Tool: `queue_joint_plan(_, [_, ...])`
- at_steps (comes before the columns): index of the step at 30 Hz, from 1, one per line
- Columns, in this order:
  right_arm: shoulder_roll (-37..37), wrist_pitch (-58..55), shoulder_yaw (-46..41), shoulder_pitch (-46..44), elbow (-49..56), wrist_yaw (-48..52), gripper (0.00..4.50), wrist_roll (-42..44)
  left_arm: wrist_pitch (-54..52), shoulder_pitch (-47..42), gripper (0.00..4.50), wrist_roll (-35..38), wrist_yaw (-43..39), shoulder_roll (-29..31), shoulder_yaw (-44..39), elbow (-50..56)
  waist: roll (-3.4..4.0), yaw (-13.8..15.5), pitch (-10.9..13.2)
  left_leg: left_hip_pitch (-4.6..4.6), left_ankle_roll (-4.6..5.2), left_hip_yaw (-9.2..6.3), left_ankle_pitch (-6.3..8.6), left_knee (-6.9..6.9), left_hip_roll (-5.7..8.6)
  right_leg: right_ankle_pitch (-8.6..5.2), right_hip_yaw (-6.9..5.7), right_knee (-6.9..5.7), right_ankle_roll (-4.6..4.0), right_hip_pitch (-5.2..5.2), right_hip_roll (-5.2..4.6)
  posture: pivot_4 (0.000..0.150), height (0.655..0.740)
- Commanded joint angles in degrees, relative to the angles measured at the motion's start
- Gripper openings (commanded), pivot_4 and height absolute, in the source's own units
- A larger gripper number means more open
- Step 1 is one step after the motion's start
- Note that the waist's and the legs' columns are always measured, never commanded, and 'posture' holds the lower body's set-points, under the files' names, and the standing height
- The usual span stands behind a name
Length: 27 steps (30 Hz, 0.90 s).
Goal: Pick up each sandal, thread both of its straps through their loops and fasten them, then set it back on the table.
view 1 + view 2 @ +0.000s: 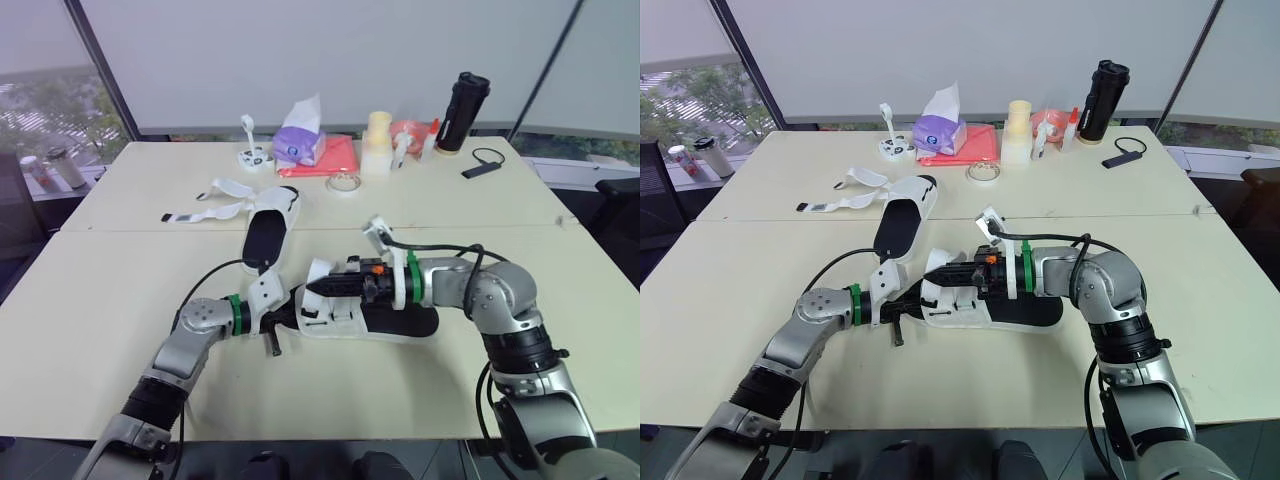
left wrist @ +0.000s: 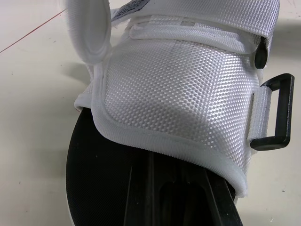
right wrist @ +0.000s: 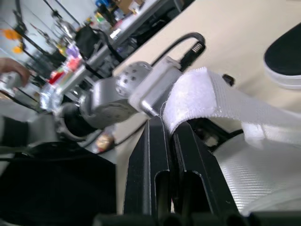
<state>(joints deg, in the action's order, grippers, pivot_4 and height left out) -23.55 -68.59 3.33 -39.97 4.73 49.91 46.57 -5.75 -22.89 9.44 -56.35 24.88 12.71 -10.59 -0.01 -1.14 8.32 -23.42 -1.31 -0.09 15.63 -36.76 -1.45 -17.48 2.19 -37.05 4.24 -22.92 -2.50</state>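
The near sandal [image 1: 385, 322], black-soled with white woven straps, lies on the cream table [image 1: 120, 300] between my two grippers. From the right, my right gripper [image 1: 312, 288] is shut on the end of one white velcro strap [image 3: 197, 96] and holds it up over the sandal. At the sandal's left end, my left gripper [image 1: 276, 336] is shut on nothing; in the left wrist view its fingers [image 2: 141, 197] run under the white upper, beside a black plastic loop [image 2: 277, 113]. The second sandal [image 1: 266, 232] lies farther back with its straps [image 1: 215, 200] spread loose to the left.
Along the table's far side stand a purple tissue pack [image 1: 300, 140], a red cloth [image 1: 338, 160], a tape roll [image 1: 345, 183], a pale yellow bottle [image 1: 377, 140], a black flask [image 1: 462, 110] and a small black device [image 1: 485, 165]. A seam [image 1: 120, 230] crosses the table.
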Motion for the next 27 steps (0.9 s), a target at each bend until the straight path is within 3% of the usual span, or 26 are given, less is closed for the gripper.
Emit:
queue_joint_plan(1, [0.0,-0.1,-0.5,-0.8,1.2,0.0,0.07,1.0,-2.3,2.1,0.0,-2.8,0.6,1.2,1.4,-3.9,0.0,0.0,0.0,0.0,0.0,0.0,0.0,0.0,0.0,0.0,0.0,0.0,0.0,0.0,0.0,0.15,0.74])
queue_joint_plan(14, [-2.1,7.6,6.5,0.3,-2.1,3.5,0.07,-6.9,-2.5,2.3,0.0,-2.8,0.8,1.3,1.3,-3.4,0.0,0.0,0.0,0.0,0.0,0.0,0.0,0.0,0.0,0.0,0.0,0.0,0.0,-0.01,0.0,0.15,0.74])
queue_joint_plan(27, [-1.3,8.2,3.5,-4.6,-8.1,4.3,0.07,-7.1,-2.6,2.6,0.0,-2.7,0.8,1.3,1.3,-3.2,0.0,0.0,0.0,0.0,0.0,0.0,0.0,0.0,0.01,0.0,0.0,-0.01,0.0,-0.02,0.0,0.15,0.74])
